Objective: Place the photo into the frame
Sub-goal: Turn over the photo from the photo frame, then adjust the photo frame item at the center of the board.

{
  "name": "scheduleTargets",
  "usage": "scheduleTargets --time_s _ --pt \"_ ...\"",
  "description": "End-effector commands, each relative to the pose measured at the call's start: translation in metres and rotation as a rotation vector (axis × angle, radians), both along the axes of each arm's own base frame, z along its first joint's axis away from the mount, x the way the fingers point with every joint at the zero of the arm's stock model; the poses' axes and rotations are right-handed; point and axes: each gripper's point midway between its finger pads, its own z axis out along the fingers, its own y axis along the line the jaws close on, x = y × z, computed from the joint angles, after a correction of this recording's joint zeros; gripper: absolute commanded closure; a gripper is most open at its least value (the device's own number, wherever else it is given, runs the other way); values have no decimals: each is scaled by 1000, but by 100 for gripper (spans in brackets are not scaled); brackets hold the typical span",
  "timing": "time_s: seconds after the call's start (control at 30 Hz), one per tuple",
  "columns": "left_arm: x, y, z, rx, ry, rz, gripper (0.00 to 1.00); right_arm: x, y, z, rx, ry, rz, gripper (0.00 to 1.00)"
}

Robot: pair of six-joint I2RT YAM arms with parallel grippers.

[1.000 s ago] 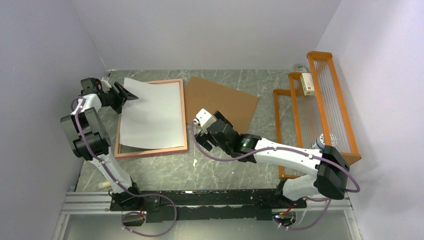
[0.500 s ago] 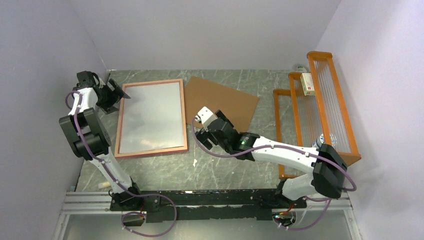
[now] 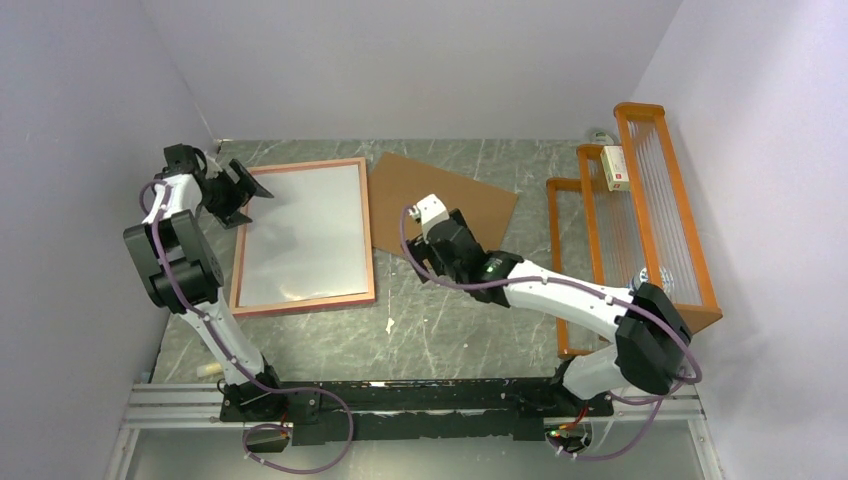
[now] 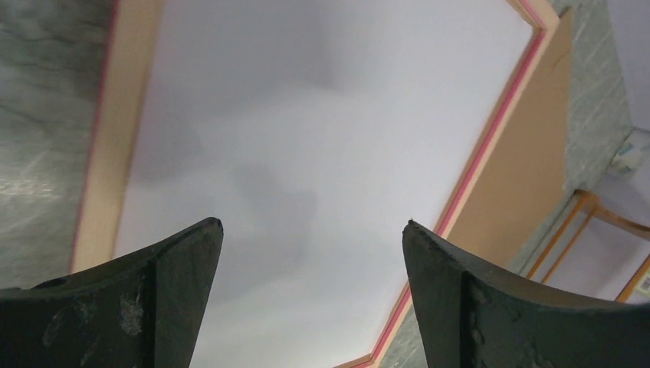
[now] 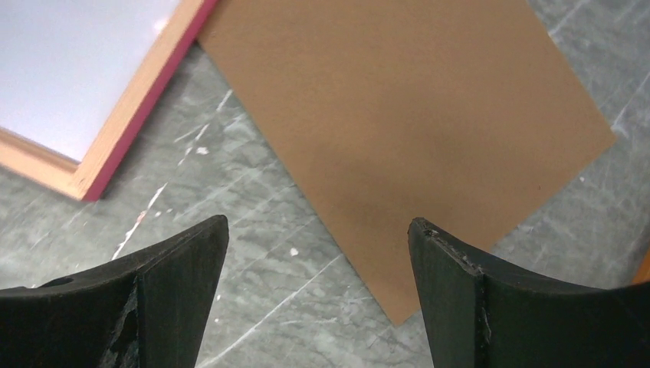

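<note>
The frame [image 3: 368, 240] lies back up on the left of the table, its pale wood rim edged in pink. The photo [image 3: 305, 235] lies flat inside it, white back up. My left gripper [image 3: 250, 200] hovers over the frame's far-left corner, open and holding nothing. In the left wrist view the gripper [image 4: 313, 224] shows the photo [image 4: 322, 115] and the frame [image 4: 115, 115] below its spread fingers. My right gripper [image 3: 422, 255] is open and empty beside the frame's right edge. In the right wrist view this gripper [image 5: 318, 220] hangs over a corner of the brown backing board [image 5: 406, 130].
The brown backing board [image 3: 445, 200] lies flat just right of the frame. An orange wire rack [image 3: 640, 210] stands along the right wall with a small box [image 3: 614, 167] on it. A small white scrap [image 3: 389, 325] lies near the frame's near-right corner. Walls close in left, back and right.
The left gripper opened and let go of the photo, which dropped from a tilted lift to lie flat in the frame. The right gripper moved back and right, toward the backing board.
</note>
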Motion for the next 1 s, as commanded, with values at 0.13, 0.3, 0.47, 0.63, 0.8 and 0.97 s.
scheduleTargets --time_s 0.13,0.3,0.47,0.63,0.8,0.97 --pt "8 -87 62 -22 -149 -220 8 45 -25 -12 212 211 -258 11" --pt "-2 -167 70 -45 -148 -324 8 79 -57 -27 274 294 -419 11" --pt "-17 -247 68 -84 -126 -380 8 130 -93 -34 286 308 -541 10" --pt "-42 -312 38 -114 -18 -449 9 188 -131 -49 214 310 -673 10" --pt "-71 -361 5 -134 114 -560 10 238 -161 -60 189 296 -703 9" --pt "-88 -376 -21 -92 200 -597 10 269 -172 -70 164 279 -599 8"
